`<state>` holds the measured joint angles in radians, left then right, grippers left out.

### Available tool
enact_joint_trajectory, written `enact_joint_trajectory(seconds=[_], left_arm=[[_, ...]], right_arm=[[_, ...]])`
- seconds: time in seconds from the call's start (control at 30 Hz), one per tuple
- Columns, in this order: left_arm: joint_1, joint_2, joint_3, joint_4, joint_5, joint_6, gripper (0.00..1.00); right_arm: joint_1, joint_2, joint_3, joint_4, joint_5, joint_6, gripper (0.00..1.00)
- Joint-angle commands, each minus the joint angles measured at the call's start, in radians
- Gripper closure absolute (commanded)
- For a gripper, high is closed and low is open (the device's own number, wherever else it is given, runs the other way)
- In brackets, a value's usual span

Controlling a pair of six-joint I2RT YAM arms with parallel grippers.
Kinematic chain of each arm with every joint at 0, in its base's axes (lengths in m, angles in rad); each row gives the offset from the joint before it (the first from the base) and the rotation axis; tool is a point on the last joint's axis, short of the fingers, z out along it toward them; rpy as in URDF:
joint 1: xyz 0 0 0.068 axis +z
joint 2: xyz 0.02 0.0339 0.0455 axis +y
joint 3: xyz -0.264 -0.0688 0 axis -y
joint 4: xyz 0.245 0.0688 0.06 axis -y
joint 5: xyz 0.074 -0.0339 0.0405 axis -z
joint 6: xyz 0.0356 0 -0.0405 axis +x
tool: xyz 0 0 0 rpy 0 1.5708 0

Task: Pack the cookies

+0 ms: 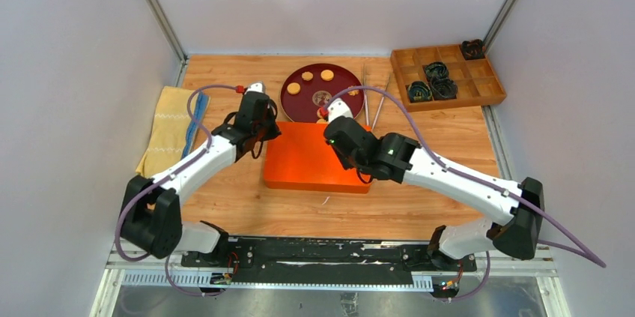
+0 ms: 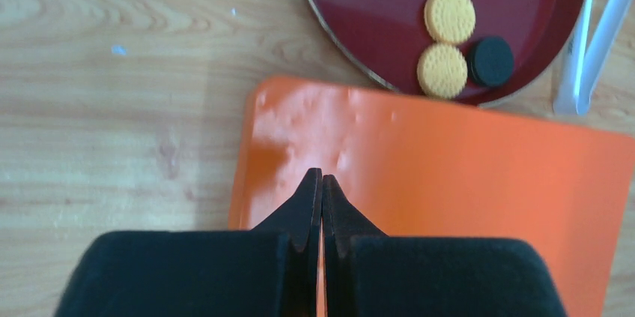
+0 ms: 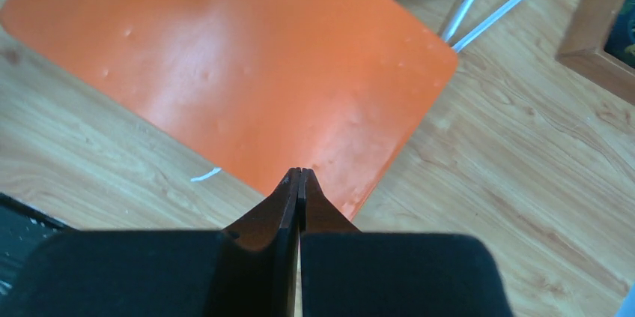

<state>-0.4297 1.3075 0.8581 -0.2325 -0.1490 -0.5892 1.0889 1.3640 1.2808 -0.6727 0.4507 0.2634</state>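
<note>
Cookies (image 1: 308, 76) are lying loose on the dark red round plate (image 1: 344, 81) at the far middle of the wooden surface (image 1: 434, 197): several pale ones and, in the left wrist view, a dark one (image 2: 492, 61) beside two pale ones near the plate's near rim. Just in front of the plate, touching or nearly touching it, an orange box (image 1: 299, 163) is sitting with its flat top showing; whether anything is already inside cannot be told. The left claw (image 2: 322, 182) is hovering over the box's left end with its tips pressed together and holding nothing. The right claw (image 3: 298, 178) is hanging over the box's right near corner, likewise closed and empty. A wooden compartment tray (image 1: 479, 96) is sitting well apart at the far right.

With cookies out on the plate and the box showing no opening, this could be either side of a fill. Either way, any contact with the box is calling for both claws working together, one steadying an edge, so it is not sliding into the plate.
</note>
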Motion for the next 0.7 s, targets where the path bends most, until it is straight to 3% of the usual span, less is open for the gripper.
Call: enact_joint_trajectory(seconds=[0.0, 0.13, 0.3, 0.67], left_arm=[[-0.006, 0.111, 0.112, 0.024, -0.144, 0.035, 1.0], [-0.004, 0.282, 0.177, -0.024, -0.206, 0.036, 1.0], [-0.004, 0.435, 0.176, -0.063, -0.135, 0.002, 1.0], [-0.004, 0.444, 0.122, -0.037, -0.135, 0.008, 1.0]], right_arm=[[-0.074, -0.066, -0.031, 0.057, 0.008, 0.025, 1.0], [-0.142, -0.08, -0.044, 0.103, -0.018, 0.016, 1.0], [-0.247, -0.041, 0.002, 0.112, -0.072, 0.007, 1.0], [-0.396, 0.155, 0.07, 0.171, -0.238, 0.03, 1.0]])
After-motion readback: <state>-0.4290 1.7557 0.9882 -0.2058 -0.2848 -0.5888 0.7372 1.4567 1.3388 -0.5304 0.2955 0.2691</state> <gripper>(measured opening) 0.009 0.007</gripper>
